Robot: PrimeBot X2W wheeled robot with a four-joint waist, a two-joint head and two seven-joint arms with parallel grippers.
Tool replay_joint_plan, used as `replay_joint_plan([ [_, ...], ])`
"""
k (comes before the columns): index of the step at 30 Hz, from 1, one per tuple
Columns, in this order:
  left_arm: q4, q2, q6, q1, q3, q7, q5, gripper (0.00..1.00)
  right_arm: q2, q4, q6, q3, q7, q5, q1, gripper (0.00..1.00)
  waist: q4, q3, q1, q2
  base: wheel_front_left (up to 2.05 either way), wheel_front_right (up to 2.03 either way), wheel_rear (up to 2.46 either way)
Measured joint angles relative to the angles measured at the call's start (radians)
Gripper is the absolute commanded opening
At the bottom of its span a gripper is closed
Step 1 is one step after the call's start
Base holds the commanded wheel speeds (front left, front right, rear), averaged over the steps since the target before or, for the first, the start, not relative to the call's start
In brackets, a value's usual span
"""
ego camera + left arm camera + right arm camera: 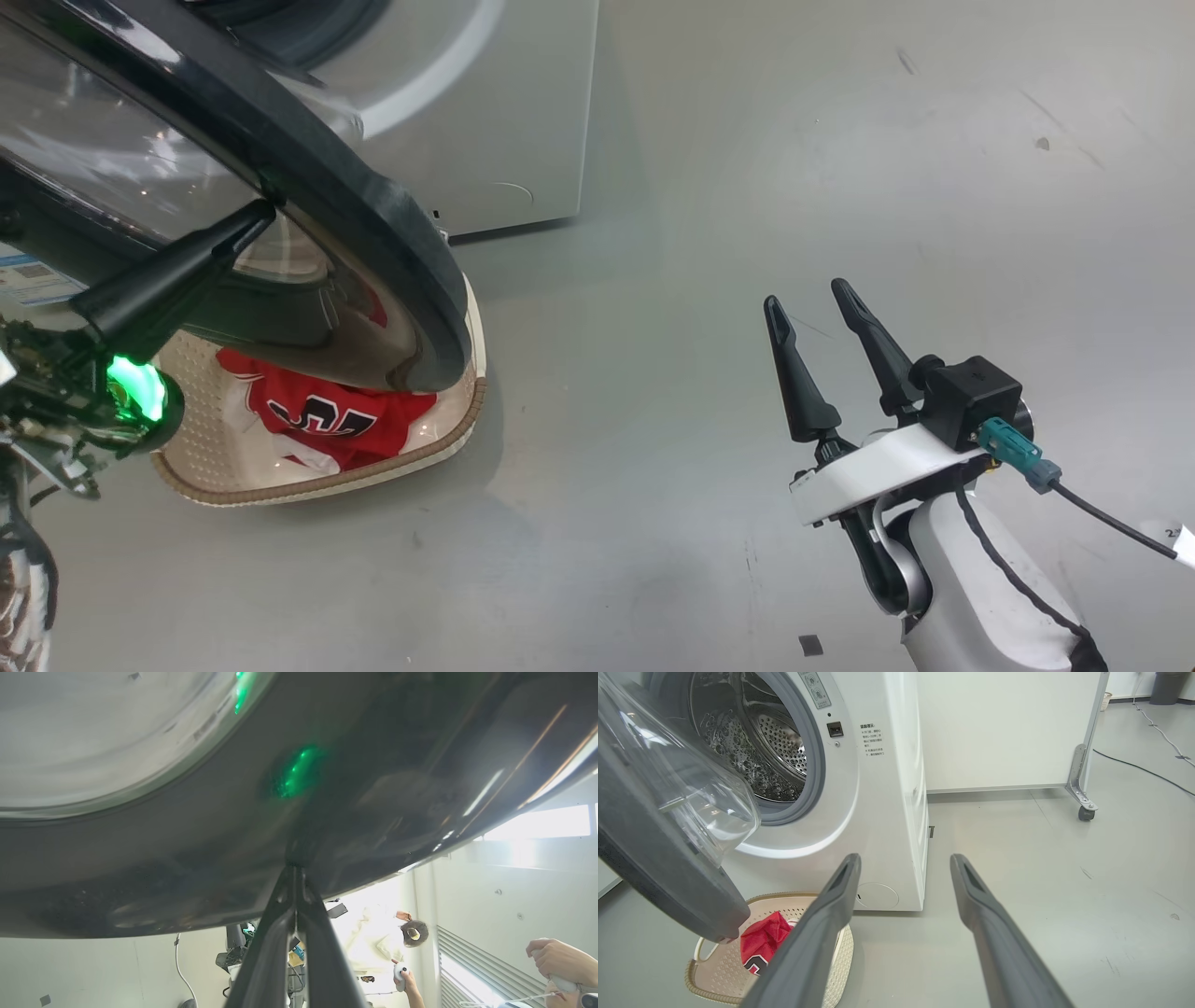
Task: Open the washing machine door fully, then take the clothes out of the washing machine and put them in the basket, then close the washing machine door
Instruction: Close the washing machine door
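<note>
The washing machine door [373, 215] stands partly open, its black rim and glass bowl hanging over the basket [327, 481]. My left gripper [266, 210] is shut, its tips pressed against the door's glossy outer rim [327, 788], holding nothing. Red clothes [327, 415] with dark numerals lie in the cream basket. The right gripper [806, 294] hovers open and empty over bare floor, well right of the white washing machine [504, 140]. In the right wrist view the steel drum [752, 742] shows past the door [654, 868], with the basket [693, 982] and clothes [761, 938] below.
A white partition on a caster wheel [1085, 812] stands right of the machine, and a cable [1157, 728] runs across the grey floor behind it. In the left wrist view, a person [411, 933] and a hand [556, 956] holding a controller show beyond the door.
</note>
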Motion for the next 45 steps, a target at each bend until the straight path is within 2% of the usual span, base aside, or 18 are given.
replay_joint_plan([
  [9,0.017,0.016,0.041,-0.113,-0.008,-0.025,0.003,0.0,0.0,-0.018,-0.01,0.029,0.0,0.03,-0.029,1.0,-0.059,0.048,0.0,0.0,0.0,0.0,0.0],
  [17,0.042,0.019,0.057,-0.237,-0.031,-0.045,0.019,0.0,0.0,-0.031,-0.018,0.05,0.0,0.06,-0.049,1.0,-0.101,0.097,0.0,0.0,0.0,0.0,0.0],
  [29,0.146,0.034,0.067,-0.396,-0.055,-0.112,0.074,0.0,0.0,-0.053,-0.027,0.096,0.0,0.096,-0.094,1.0,-0.158,0.156,0.0,0.0,0.0,0.0,0.0],
  [45,0.291,0.021,0.067,-0.536,-0.081,-0.21,0.152,0.0,0.0,-0.06,-0.044,0.127,0.0,0.122,-0.113,1.0,-0.208,0.189,0.0001,0.0,0.0,0.0,0.0],
])
